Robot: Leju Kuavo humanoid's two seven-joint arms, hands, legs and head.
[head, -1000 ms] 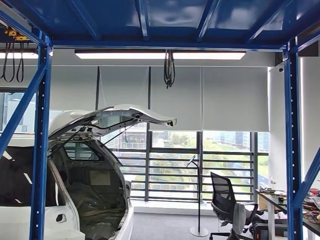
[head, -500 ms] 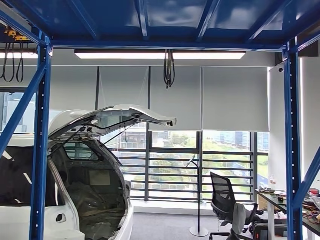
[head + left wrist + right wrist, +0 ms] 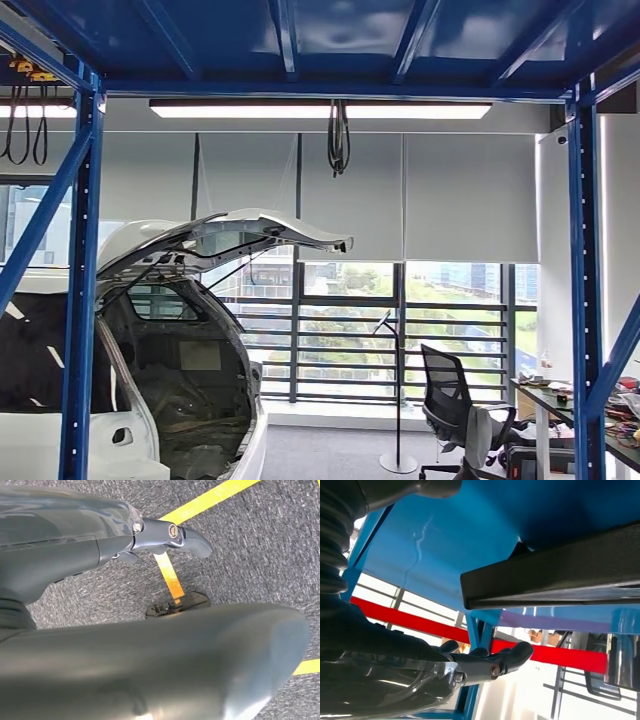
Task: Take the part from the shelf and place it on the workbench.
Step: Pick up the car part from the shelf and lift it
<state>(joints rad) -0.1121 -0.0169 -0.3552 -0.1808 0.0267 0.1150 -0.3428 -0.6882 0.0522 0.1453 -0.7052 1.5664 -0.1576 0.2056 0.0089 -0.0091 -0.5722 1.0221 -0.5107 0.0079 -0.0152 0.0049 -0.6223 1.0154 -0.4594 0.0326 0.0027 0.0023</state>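
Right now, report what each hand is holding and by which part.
Nothing is held. The left hand hangs over grey carpet, fingers extended. The right hand reaches below a long black part on the blue shelf, not touching it.

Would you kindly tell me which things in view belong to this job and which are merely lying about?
Job: blue shelf frame; black bar by the shelf, probably the part; right hand near the bar, holding nothing; left hand, over the floor.
Lying about: white car, tailgate up; office chair; cluttered desk; yellow floor tape.
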